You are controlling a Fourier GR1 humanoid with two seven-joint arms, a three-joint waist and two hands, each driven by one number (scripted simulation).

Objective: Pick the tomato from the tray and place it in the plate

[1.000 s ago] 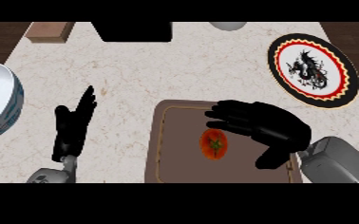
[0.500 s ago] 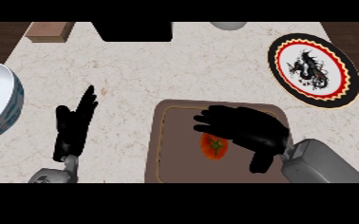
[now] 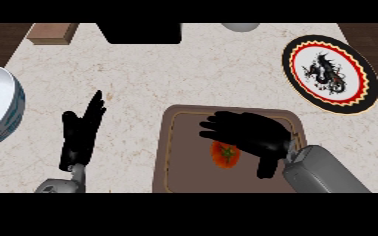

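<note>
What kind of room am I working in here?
Most likely a kitchen: a pale stone-look counter holds a brown tray with a tomato, a decorated plate at the right, and a bowl's rim at the left edge.

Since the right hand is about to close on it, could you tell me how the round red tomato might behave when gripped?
The round red tomato looks smooth and rounded, so it could roll on the flat brown tray if nudged. Its glossy-looking skin may slip between the black right hand fingers. It appears small, so probably light.
</note>
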